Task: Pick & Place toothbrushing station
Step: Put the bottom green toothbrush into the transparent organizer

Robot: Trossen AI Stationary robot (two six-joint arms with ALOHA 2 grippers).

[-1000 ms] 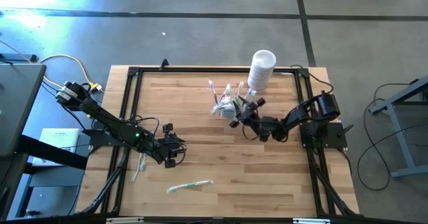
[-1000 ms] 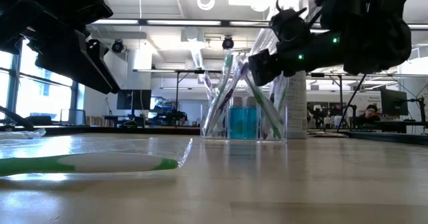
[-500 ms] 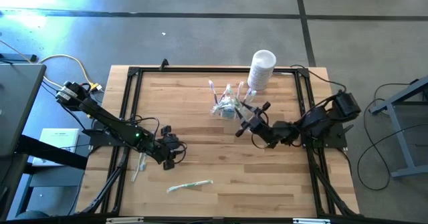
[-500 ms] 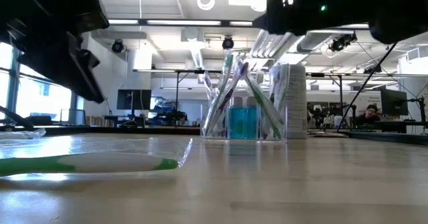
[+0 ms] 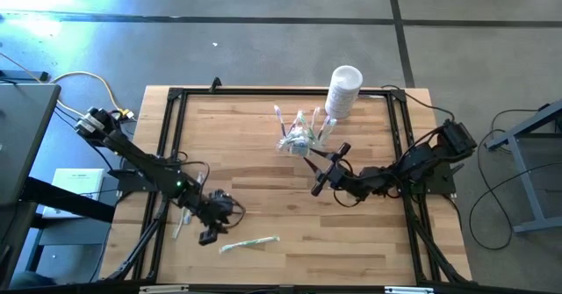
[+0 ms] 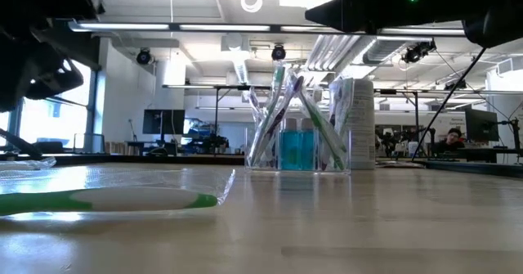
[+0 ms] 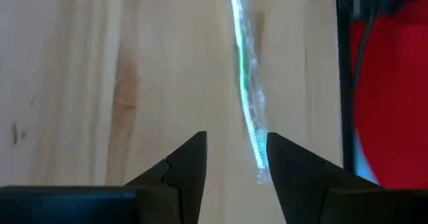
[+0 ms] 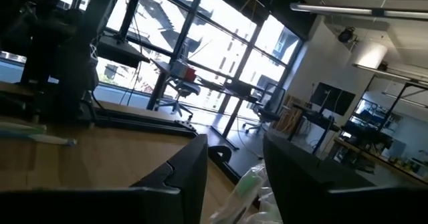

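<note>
Pulling back from the toothbrushing station (image 5: pixel 301 139), the right gripper (image 5: pixel 327 168) sat empty, fingers spread, just beside it. The station stood upright mid-worktop (image 5: pixel 263 189), so placement looked done. The left gripper (image 5: pixel 213 227), also spread, had moved toward a wrapped toothbrush (image 5: pixel 249 242).

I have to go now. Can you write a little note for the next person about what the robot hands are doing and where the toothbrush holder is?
Left gripper: open, empty, low over the table's near-left part, beside a wrapped toothbrush.
Right gripper: open, empty, just in front of the toothbrushing station.
The station stands upright at the table's back middle with toothbrushes in it, next to the white container.
Done: nothing visibly in hand.
Left: nothing more for the station, which looks already placed.
</note>
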